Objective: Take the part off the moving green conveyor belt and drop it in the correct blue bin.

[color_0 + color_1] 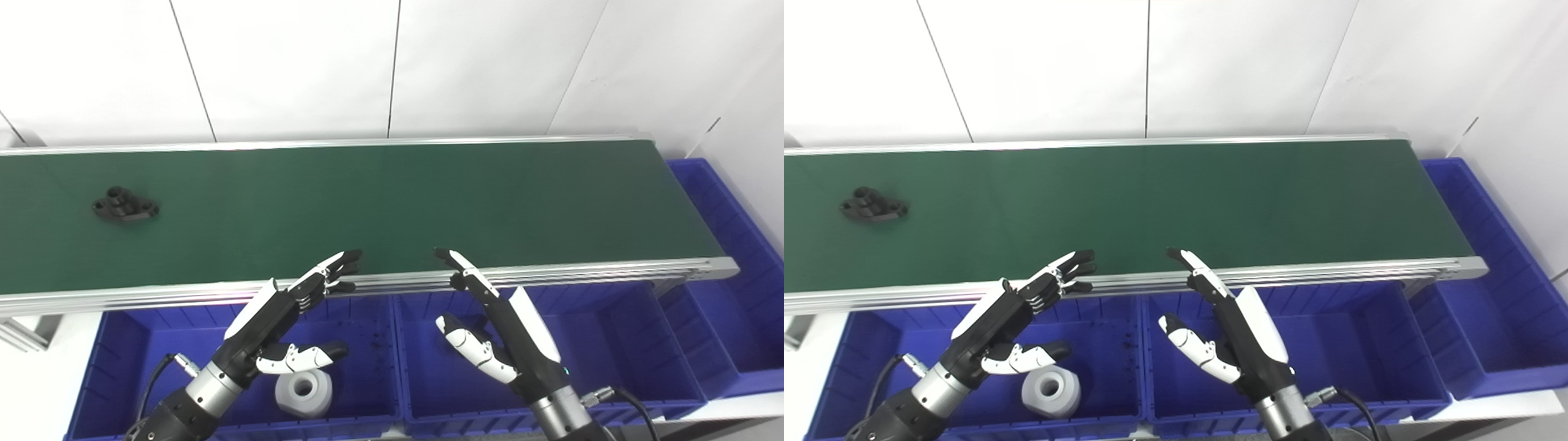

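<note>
Part: a black part [125, 205] with a flat, roughly oval base plate, holes near its ends and a short raised boss in the middle; it lies flat on the belt, well away to the far left of the left hand.
Belt: the green conveyor belt [392, 202] runs left to right beyond both hands, edged by a silver rail [551, 274].
Left hand: the left hand [288, 318] holds nothing, fingers spread and thumb apart; its fingertips [348, 260] reach to the near rail.
Right hand: the right hand [490, 324] is also empty and spread, with fingertips at the rail edge, just beside the left hand.
Bins: 1 blue bin [122, 343] sits under the left hand and holds a white cylindrical piece [304, 393]; a second blue bin [612, 343] lies under the right hand; a third blue bin [735, 257] stands at the belt's right end, well right of the right hand.
</note>
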`<state>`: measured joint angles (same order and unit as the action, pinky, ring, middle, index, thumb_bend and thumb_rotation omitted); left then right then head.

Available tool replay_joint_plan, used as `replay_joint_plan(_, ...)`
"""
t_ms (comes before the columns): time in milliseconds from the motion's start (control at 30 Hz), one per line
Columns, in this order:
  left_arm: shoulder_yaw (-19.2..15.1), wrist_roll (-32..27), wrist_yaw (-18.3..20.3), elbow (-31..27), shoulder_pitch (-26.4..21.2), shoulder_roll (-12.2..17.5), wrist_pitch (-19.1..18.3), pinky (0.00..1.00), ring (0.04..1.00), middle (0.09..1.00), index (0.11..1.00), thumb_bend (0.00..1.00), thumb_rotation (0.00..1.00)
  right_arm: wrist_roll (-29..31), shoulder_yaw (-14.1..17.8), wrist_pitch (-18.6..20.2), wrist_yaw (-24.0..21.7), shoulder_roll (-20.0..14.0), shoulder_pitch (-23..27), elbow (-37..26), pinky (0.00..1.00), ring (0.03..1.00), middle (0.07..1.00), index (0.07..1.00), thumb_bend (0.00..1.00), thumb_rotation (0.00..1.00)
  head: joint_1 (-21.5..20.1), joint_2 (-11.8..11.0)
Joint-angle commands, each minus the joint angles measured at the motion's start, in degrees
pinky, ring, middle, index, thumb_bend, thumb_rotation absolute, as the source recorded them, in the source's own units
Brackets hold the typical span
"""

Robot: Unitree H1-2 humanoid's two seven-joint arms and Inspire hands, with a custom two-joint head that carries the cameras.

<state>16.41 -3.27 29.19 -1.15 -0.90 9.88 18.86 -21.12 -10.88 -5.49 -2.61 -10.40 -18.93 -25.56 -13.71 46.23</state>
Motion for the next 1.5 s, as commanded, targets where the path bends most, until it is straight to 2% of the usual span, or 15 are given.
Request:
replay_joint_plan(0, -0.4, -1.1, -0.6, -1.0, -0.7, 0.1, 1.1, 0.84, 0.927, 0.966, 0.931, 0.52, 0.51, 0.0, 0.4, -3.2, 0.7, 0.3, 0.1, -1.2, 0.89, 0.929, 0.932, 0.911, 0.49, 0.89, 0.0, 0.0)
replay_joint_plan(167, -0.4, -0.9, -0.9, -1.2, -0.6, 0.0, 0.9, 0.83, 0.919, 0.960, 0.928, 0.52, 0.52, -0.8, 0.6, -2.4, 0.6, 0.6, -0.1, -1.7, 0.87, 0.920, 0.927, 0.906, 0.48, 0.88, 0.6, 0.0)
replay_joint_plan(333, -0.5, -0.4, -1.5, -0.9, -0.6, -0.1, 1.5, 0.81, 0.901, 0.943, 0.911, 0.52, 0.55, -1.3, 0.8, -1.8, 0.4, 0.9, -0.2, -2.0, 0.80, 0.864, 0.886, 0.880, 0.46, 0.86, 0.4, 0.0)
replay_joint_plan(1233, -0.2, -0.8, -2.0, -0.9, -1.2, 0.0, 1.1, 0.81, 0.885, 0.923, 0.905, 0.52, 0.55, -0.8, 1.4, -1.5, -0.2, 1.1, 0.3, -1.8, 0.82, 0.875, 0.896, 0.880, 0.52, 0.88, 0.9, -0.3)
replay_joint_plan(1300, -0.1, -0.8, -2.0, -0.6, -1.0, -0.1, 1.5, 0.81, 0.886, 0.923, 0.905, 0.52, 0.55, -0.7, 1.4, -1.9, 0.1, 1.1, 0.0, -1.3, 0.82, 0.873, 0.896, 0.881, 0.52, 0.88, 1.4, -1.7)
replay_joint_plan(1333, 0.0, -0.5, -2.0, -0.2, -0.9, -0.1, 1.9, 0.81, 0.887, 0.923, 0.905, 0.52, 0.55, -0.7, 1.4, -2.4, 0.3, 1.0, -0.2, -0.9, 0.81, 0.872, 0.896, 0.880, 0.52, 0.88, 2.0, -3.1)
replay_joint_plan(1433, 0.3, 0.4, -2.2, 0.8, -0.5, -0.1, 3.3, 0.81, 0.887, 0.923, 0.903, 0.53, 0.56, -1.1, 1.4, -4.2, 1.0, 0.7, -0.9, 0.4, 0.81, 0.872, 0.896, 0.881, 0.53, 0.90, 3.6, -4.7)
replay_joint_plan(1467, 0.6, 0.8, -2.3, 1.3, -0.3, -0.4, 3.8, 0.81, 0.885, 0.922, 0.901, 0.53, 0.56, -1.1, 1.5, -4.9, 1.3, 0.5, -1.2, 1.0, 0.81, 0.871, 0.895, 0.880, 0.53, 0.90, 7.3, -6.9)
